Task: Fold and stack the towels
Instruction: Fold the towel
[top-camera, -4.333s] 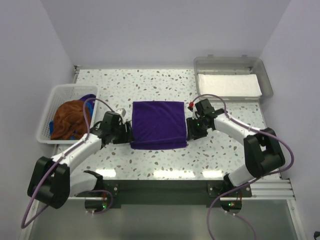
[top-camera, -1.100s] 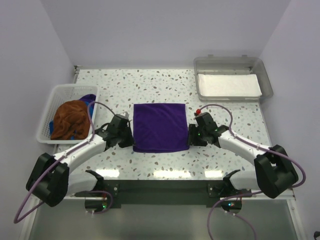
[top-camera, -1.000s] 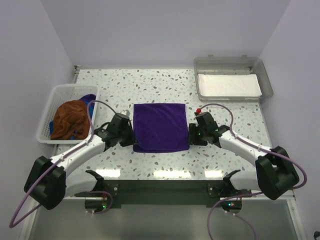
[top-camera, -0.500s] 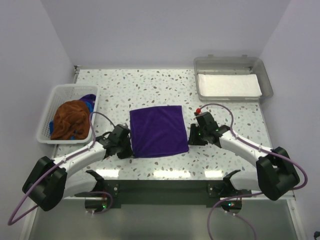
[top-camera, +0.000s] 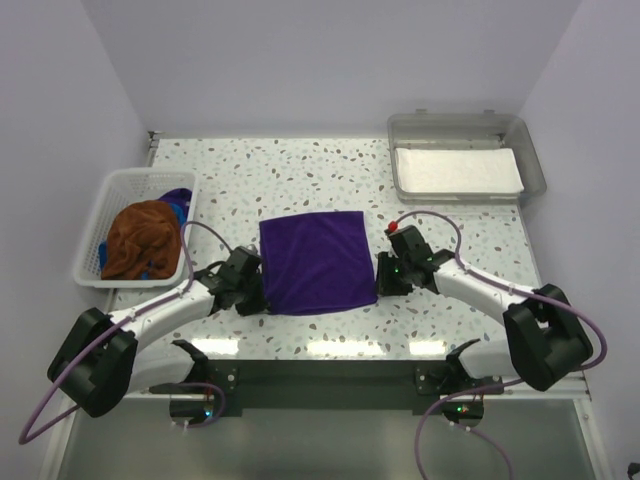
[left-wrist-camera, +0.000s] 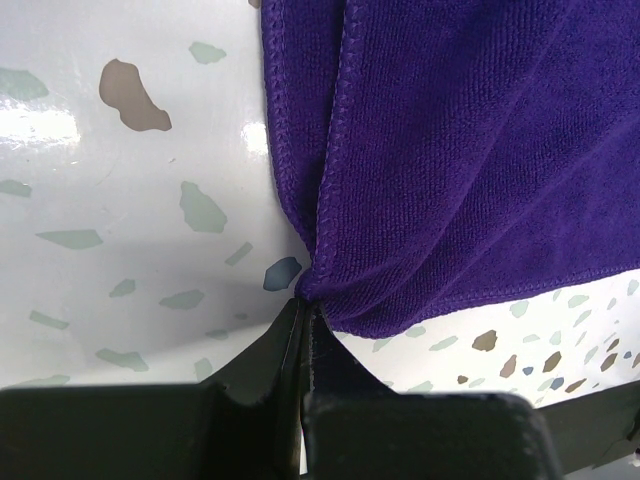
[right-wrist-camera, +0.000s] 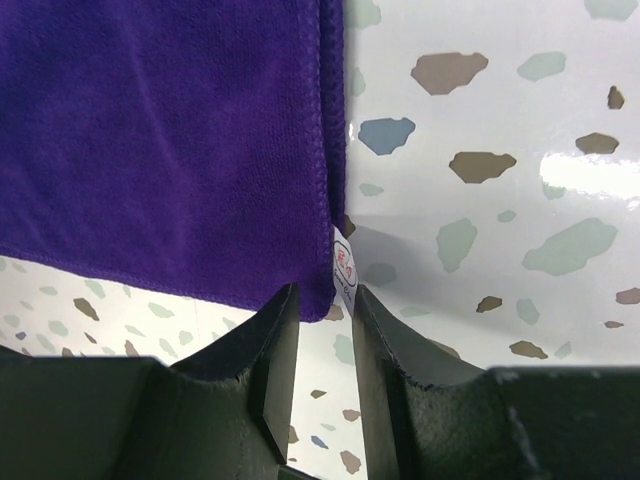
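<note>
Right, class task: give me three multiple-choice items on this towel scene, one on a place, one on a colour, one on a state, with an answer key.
1. Where is the rust-brown towel?
A. in the white basket
B. in the grey tray
C. on the table

2. What colour is the flat towel between the arms?
A. blue
B. purple
C. white

3. How are the left gripper's jaws?
A. wide open
B. shut on the towel's corner
C. away from the towel

Key: 1 A, it is heaped inside the basket; 2 B, deep purple in every view; 3 B, the wrist view shows cloth pinched.

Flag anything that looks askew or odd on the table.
The purple towel lies skewed, its near-left corner bunched in the left pincer. The rust-brown towel sits crumpled in the white basket. Nothing looks spilled or damaged.
</note>
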